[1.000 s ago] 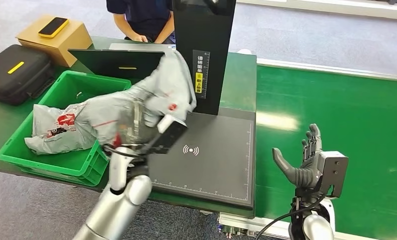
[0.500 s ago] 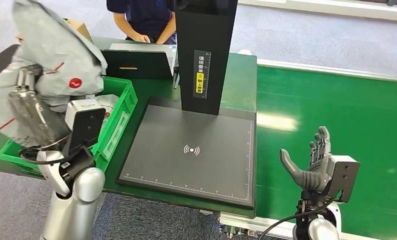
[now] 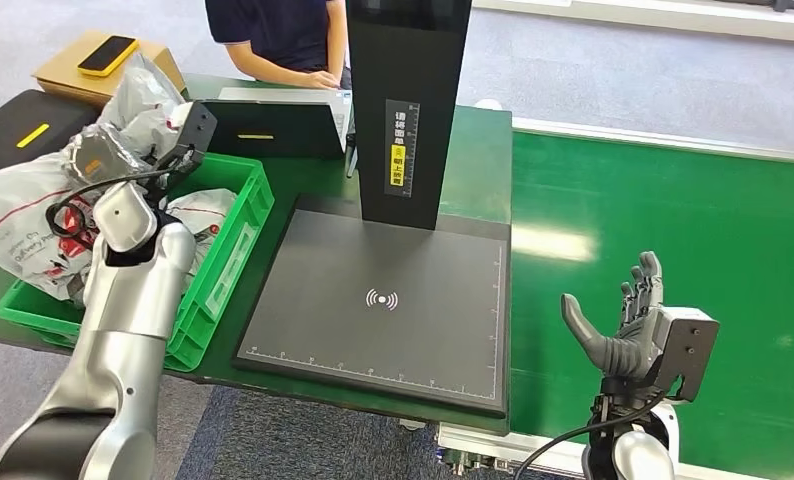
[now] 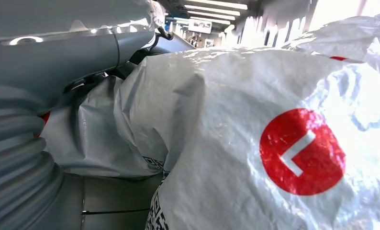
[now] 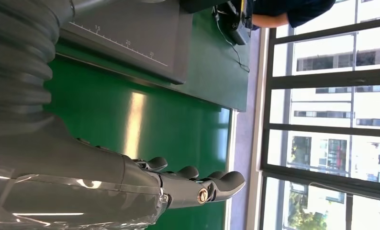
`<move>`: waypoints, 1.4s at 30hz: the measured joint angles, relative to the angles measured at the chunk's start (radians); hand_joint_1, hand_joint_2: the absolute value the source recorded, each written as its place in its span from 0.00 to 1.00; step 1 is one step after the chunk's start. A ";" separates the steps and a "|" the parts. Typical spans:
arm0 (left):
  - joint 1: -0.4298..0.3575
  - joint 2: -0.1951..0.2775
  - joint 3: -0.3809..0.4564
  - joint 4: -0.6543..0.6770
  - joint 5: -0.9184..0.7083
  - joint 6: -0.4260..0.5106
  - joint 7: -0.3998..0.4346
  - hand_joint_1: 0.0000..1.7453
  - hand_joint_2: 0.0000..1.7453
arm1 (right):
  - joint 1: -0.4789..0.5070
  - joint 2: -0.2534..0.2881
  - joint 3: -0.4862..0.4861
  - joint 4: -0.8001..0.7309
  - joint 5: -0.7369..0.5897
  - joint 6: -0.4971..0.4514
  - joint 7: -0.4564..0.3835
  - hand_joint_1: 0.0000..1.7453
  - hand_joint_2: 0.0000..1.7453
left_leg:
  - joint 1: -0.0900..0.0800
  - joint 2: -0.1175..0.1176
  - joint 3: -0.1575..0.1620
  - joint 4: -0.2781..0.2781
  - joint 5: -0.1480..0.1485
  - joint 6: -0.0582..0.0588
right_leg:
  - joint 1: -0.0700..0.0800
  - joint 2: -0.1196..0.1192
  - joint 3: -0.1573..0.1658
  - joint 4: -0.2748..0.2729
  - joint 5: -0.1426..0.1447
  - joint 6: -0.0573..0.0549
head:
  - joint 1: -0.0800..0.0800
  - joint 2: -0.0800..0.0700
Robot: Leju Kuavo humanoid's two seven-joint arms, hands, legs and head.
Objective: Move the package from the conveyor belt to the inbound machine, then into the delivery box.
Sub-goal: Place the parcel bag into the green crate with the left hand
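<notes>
At the far left we see our left hand [image 3: 93,160] gripping the grey package [image 3: 138,95], its fingers buried in the crumpled plastic, above the far corner of the green delivery box [image 3: 228,255]. The left wrist view shows the package's white plastic with a red round logo [image 4: 302,152] close against the hand. Other grey parcels [image 3: 23,225] lie in and over the box's left side. A black case [image 3: 18,120] and a cardboard box with a yellow phone [image 3: 108,53] sit behind on the surface. In the middle stands the inbound machine, its flat black scan pad [image 3: 383,300] below a black upright column [image 3: 408,110]. A person [image 3: 273,35] sits behind it. To the right runs the green conveyor belt [image 3: 673,200], and over its near edge our right hand [image 3: 623,330] hovers with fingers spread apart, holding nothing.
</notes>
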 joint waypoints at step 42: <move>0.459 -0.113 -0.117 -0.578 1.491 -0.126 -0.759 0.00 1.00 | 0.091 0.020 0.006 -0.068 -0.022 -0.002 -0.027 0.00 1.00 | -0.001 0.000 -0.004 0.000 -0.003 0.001 | -0.001 0.001 -0.004 -0.002 -0.002 0.000 | 0.000 0.000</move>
